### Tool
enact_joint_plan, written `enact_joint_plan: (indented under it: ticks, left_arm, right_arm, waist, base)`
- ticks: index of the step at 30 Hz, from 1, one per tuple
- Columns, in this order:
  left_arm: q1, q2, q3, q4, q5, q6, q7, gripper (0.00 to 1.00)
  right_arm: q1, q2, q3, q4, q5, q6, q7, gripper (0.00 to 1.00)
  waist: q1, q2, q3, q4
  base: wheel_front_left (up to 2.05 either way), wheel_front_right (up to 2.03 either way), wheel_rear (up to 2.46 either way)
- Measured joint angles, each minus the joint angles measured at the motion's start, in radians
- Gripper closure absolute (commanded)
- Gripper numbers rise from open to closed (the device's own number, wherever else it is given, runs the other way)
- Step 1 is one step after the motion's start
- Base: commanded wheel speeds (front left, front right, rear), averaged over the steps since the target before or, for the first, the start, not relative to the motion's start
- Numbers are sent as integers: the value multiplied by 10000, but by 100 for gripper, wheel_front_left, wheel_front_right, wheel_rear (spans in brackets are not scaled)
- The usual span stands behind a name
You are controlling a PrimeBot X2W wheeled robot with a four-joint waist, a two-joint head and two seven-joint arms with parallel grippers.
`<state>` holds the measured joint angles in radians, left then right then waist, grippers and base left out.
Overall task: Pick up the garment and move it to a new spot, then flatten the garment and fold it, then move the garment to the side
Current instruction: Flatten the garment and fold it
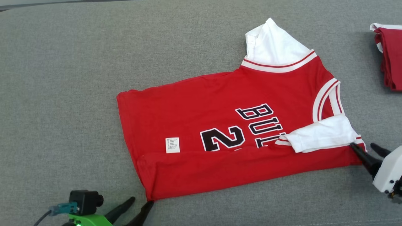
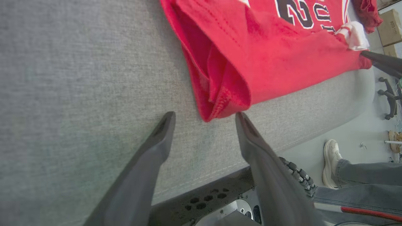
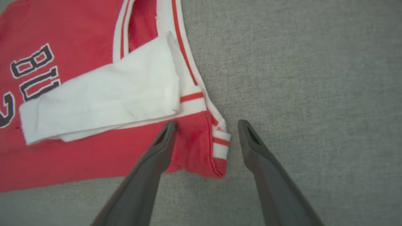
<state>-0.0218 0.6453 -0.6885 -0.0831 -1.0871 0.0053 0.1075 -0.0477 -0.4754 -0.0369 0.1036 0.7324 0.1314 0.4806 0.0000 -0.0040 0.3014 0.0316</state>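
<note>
A red jersey [image 1: 201, 106] with white sleeves and black "BU" and "2" lettering lies flat on the grey padded table [image 1: 62, 94]; its near long edge is folded over. My left gripper [image 1: 138, 204] stands open at the jersey's near-left corner [image 2: 216, 106], and that corner's tip sits just ahead of the fingertips [image 2: 204, 116]. My right gripper [image 1: 363, 146] is open at the near-right corner, by the folded white sleeve [image 3: 100, 97]. The red, white-trimmed corner [image 3: 201, 147] lies between its fingers [image 3: 206, 123], with the left finger over the cloth.
A second red and white garment [image 1: 389, 56] lies bunched at the table's far right. Past the table's front edge [image 2: 220, 175] are a person's white shoe [image 2: 332, 157] and grey trouser leg, a chair base [image 2: 389, 97] and cardboard boxes [image 2: 388, 22].
</note>
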Motion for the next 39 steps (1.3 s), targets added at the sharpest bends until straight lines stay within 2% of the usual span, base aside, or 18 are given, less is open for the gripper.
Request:
enact_joint_plan:
  ticks: [4, 7, 9, 14, 16, 20, 25, 33, 39]
  left_arm:
    - [-170, 426, 508, -589, 178, 583, 33, 0]
    - [-841, 464, 991, -809, 324, 876, -146, 0]
    - [-1523, 299, 1220, -727, 384, 1003, -171, 0]
    - [-3491, -514, 1185, 153, 683, 999, 105, 0]
    - [-4236, -848, 1078, 529, 809, 857, 228, 0]
    - [-5467, -1467, 938, 1262, 876, 481, 336, 0]
    - [-6255, -1883, 543, 2332, 1097, 17, 468, 0]
    - [-6906, -2314, 374, 2872, 1129, -464, 433, 0]
    - [-7066, -2370, 360, 3033, 1049, -589, 424, 0]
  right_arm:
    - [-725, -330, -192, -863, -81, -6, 485, 0]
    - [-1855, -428, -167, -1333, -527, -6, 679, 0]
    - [-2835, -376, -59, -1296, -1116, -10, 700, 0]
    - [-5212, 341, 700, -439, -2217, -8, 805, 0]
    - [-6082, 640, 742, 107, -2633, -10, 648, 0]
    - [-7465, 779, 871, 1124, -3534, -6, 328, 0]
    - [-8468, 968, 1221, 2602, -4372, -6, 48, 0]
    - [-9500, 1095, 1584, 3852, -4548, -12, -731, 0]
    - [-9797, 926, 1825, 4209, -4353, -10, -1060, 0]
  waist:
    - [0, 0, 204, 101]
    - [0, 0, 473, 161]
    - [0, 0, 702, 208]
    - [0, 0, 1388, 414]
    - [0, 0, 1682, 542]
    - [0, 0, 2286, 887]
    - [1, -1, 2865, 1469]
    - [0, 0, 3504, 2190]
    - [0, 0, 3693, 2252]
  base:
    - [0, 0, 0]
    - [0, 0, 0]
    - [0, 0, 0]
    - [0, 0, 0]
    - [0, 0, 0]
    - [0, 0, 0]
    - [0, 0, 0]
    - [0, 0, 0]
    - [0, 0, 0]
